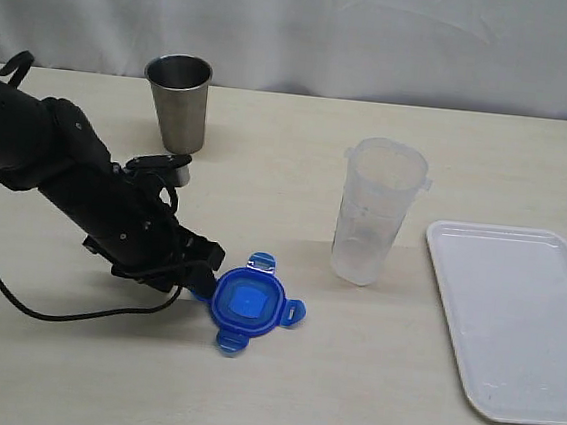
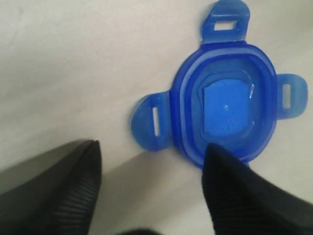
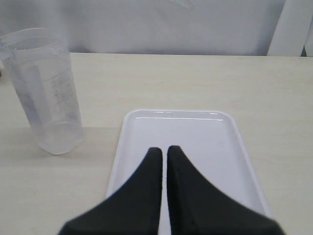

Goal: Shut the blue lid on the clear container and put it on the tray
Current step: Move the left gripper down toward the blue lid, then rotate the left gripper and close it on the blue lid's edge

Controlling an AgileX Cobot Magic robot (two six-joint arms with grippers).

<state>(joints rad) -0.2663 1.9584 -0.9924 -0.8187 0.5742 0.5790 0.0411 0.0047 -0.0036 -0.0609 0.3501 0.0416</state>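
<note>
Left gripper (image 2: 151, 152) jaws apart, one overlapping blue lid (image 1: 247, 302) rim; open table (image 1: 348, 379) around it. Right gripper (image 3: 164, 149) pressed together by tray (image 3: 195, 127). Lid flat, tabs splayed.

Soft, even, fairly bright light fills all three views, leaving only faint shadows beside the container (image 1: 376, 213) and under the left gripper (image 2: 151, 146), which looms dark and blurred in its wrist view, while a thin glare streaks the rim of the tray (image 3: 172, 115).

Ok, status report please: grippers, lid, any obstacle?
Left gripper open at lid. Right gripper shut, empty. Container uncovered, off tray. Steel cup stands aside.
</note>
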